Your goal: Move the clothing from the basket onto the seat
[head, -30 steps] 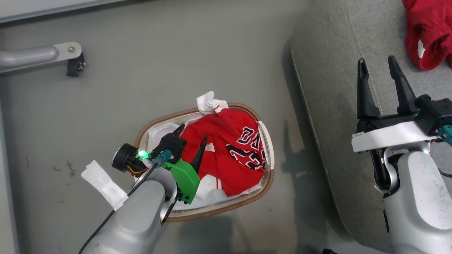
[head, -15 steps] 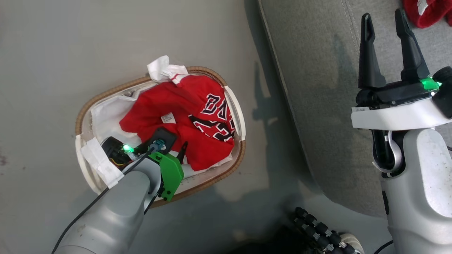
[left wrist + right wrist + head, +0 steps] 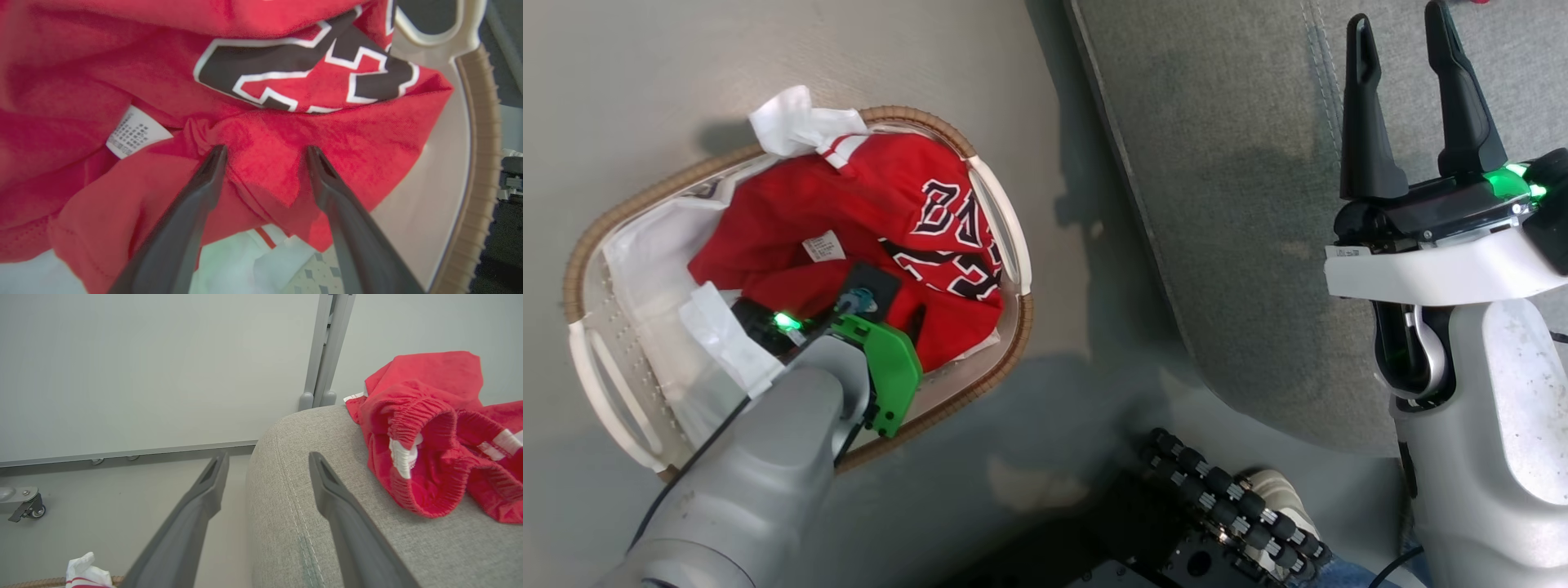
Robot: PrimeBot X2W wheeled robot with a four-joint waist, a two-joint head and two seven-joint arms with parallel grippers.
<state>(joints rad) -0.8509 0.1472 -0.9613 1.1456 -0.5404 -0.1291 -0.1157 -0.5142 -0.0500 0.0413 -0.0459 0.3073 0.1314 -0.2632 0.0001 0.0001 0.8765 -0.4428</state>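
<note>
The oval cream basket (image 3: 1006,356) with a brown rim stands on the floor left of the grey sofa (image 3: 1241,204). A crumpled red jersey (image 3: 866,204) with black-and-white lettering lies in it on the white liner (image 3: 645,261). My left gripper (image 3: 265,151) is down in the basket, open. Both fingertips (image 3: 218,155) press into the red jersey (image 3: 367,134) and a raised fold sits between them. My right gripper (image 3: 1396,24) hangs open and empty over the sofa's edge (image 3: 286,465). Red shorts (image 3: 429,437) with white trim lie on the sofa.
Grey floor separates the basket from the sofa. The robot's dark base with a black roller-studded wheel and what looks like a pale shoe (image 3: 1278,488) sit at the bottom. A metal post (image 3: 327,347) and a caster (image 3: 28,508) stand by the wall.
The head camera has swung, so the basket and sofa appear shifted left. My left gripper has sunk lower into the basket, down onto the jersey. The right gripper stays open.
</note>
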